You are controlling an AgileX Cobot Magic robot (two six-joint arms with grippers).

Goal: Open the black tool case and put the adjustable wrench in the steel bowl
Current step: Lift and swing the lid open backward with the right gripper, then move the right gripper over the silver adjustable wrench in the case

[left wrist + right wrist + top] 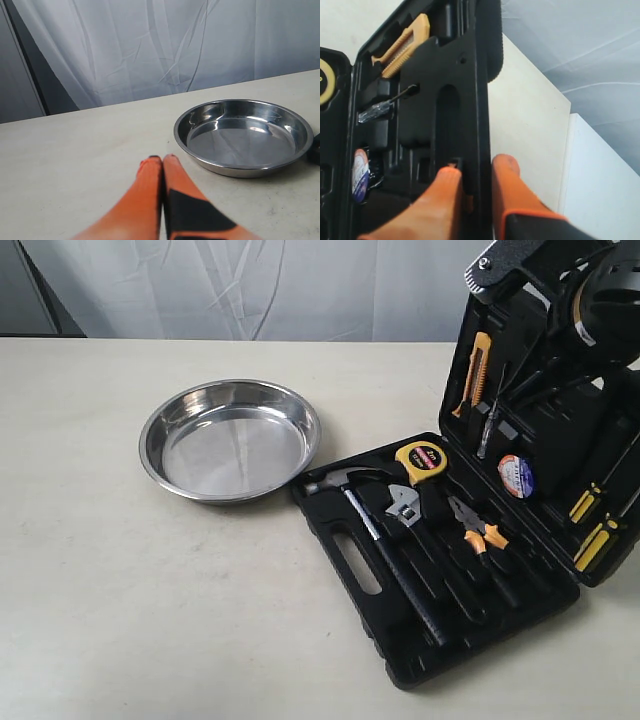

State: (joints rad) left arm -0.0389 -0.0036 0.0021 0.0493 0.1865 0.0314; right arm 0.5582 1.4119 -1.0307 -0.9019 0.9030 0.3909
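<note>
the adjustable wrench (403,506) is open from above in the black tool case (335,535), yet hemmed in: hammer (385,540) just left, tape measure (423,462) at its head, pliers (478,536) to the right. the upright lid (560,430) walls off the far right. the steel bowl (160,465) gapes upward, with bare table (100,620) left and in front of it.

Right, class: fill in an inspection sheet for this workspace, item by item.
Surface: pale beige table, flat, matte.
Job's things: large black moulded plastic tool case open, lid raised; small silver-headed, black-handled adjustable wrench in its base; wide shiny steel bowl empty, beside the case.
Clutter: long steel hammer, yellow tape measure, orange-handled pliers in the case.
End effectors: left end effector shut, empty; right end effector gripping the lid's edge.
Cables: nothing seen.
Surroundings: white cloth backdrop.
</note>
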